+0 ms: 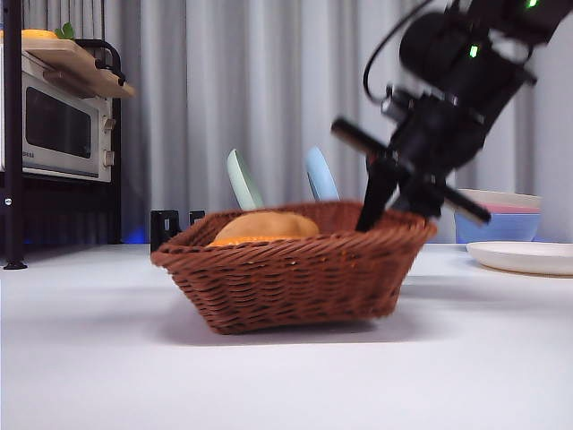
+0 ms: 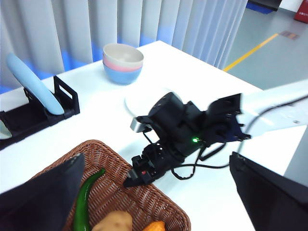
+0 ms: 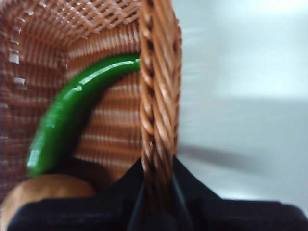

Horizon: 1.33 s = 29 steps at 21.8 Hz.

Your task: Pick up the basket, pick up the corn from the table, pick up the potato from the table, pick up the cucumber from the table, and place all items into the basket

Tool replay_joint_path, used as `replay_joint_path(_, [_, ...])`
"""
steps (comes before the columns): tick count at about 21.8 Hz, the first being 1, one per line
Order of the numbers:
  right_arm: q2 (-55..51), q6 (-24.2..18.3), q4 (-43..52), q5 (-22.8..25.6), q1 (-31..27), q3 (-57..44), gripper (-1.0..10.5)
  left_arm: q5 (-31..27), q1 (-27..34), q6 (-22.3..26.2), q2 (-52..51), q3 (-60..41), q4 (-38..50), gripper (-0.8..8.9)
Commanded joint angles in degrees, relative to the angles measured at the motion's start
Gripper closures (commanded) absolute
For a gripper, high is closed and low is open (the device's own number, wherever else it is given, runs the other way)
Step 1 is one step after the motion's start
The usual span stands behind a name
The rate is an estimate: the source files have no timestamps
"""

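Note:
The brown wicker basket (image 1: 295, 278) stands mid-table, its right side tilted slightly up. My right gripper (image 1: 372, 215) is shut on its braided rim (image 3: 156, 96), one jaw inside and one outside; it also shows in the left wrist view (image 2: 134, 178). The green cucumber (image 3: 67, 120) lies inside along the wall, also seen in the left wrist view (image 2: 84, 202). The tan potato (image 1: 266, 224) lies in the basket (image 2: 144, 197), and the orange corn (image 2: 154, 226) is beside it. My left gripper (image 2: 156, 192) is open and empty, high above the basket.
A microwave (image 1: 58, 130) on a black shelf stands far left. A black rack (image 2: 29, 110) with a green plate (image 1: 243, 179) and a blue plate (image 1: 320, 175) is behind the basket. Stacked bowls (image 1: 497, 215) and a white plate (image 1: 524, 257) sit at the right.

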Motion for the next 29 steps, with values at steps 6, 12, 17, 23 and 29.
replay_joint_path(6, [1.73, 0.17, -0.31, 1.4, 0.02, -0.02, 5.1, -0.22, -0.07, -0.11, -0.92, 0.11, -4.24, 3.11])
replay_joint_path(12, [-8.98, -6.6, -2.08, 1.11, -3.04, -0.02, 4.1, -9.75, 0.09, 8.59, -1.2, 0.11, -5.22, 3.16])
replay_joint_path(17, [-25.38, -17.22, -7.13, 1.36, -3.37, -0.02, 5.4, -28.74, 0.15, 13.38, -1.33, -0.11, -11.08, 7.01])
replay_joint_path(23, [-37.13, -23.61, -6.34, 1.57, -3.17, -0.04, 9.6, -28.28, 0.15, 15.56, -2.38, -0.74, -9.92, 8.22])
replay_joint_path(29, [-44.52, -26.43, -8.61, 7.3, -1.86, -3.93, 9.6, -26.91, 0.15, 16.28, -8.63, -11.56, -3.26, 8.22])
